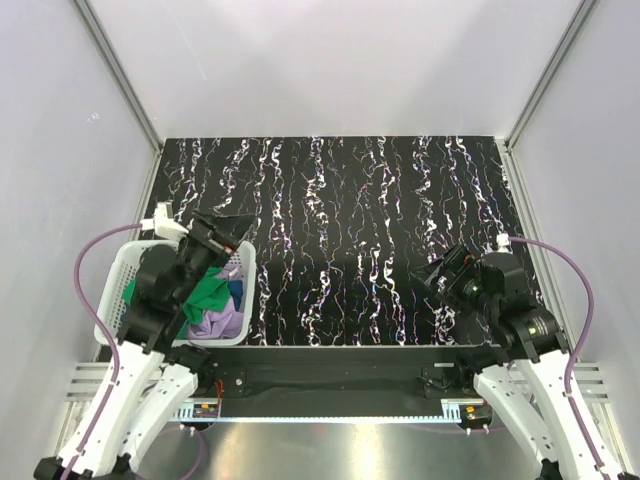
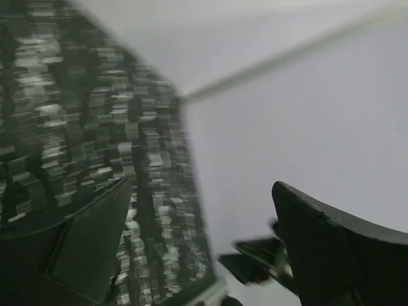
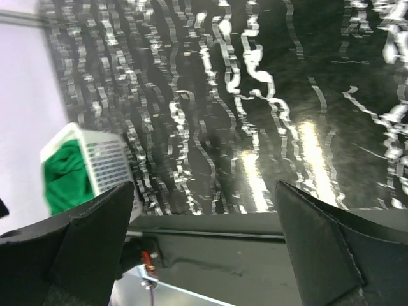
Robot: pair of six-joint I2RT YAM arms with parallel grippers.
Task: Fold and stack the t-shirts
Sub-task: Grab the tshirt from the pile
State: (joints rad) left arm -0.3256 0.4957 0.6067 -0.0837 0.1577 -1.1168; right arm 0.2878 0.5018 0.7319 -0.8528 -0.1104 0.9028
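Note:
The bright green t-shirt point(image 1: 208, 293), the lilac t-shirt point(image 1: 222, 322) and a bit of the dark blue t-shirt point(image 1: 236, 290) lie crumpled together in the white lattice basket point(image 1: 128, 268) at the table's near left. My left gripper point(image 1: 233, 224) is open and empty, raised above the basket's far right corner; its wrist view is blurred and shows table, wall and part of the other arm between the fingers point(image 2: 95, 242). My right gripper point(image 1: 432, 272) is open and empty over the near right of the table. The right wrist view shows the basket point(image 3: 107, 162) with green cloth point(image 3: 64, 175).
The black marbled table point(image 1: 340, 230) is bounded by white walls at back and sides. A metal rail and the arm bases point(image 1: 330, 375) run along the near edge. Purple cables loop beside both arms.

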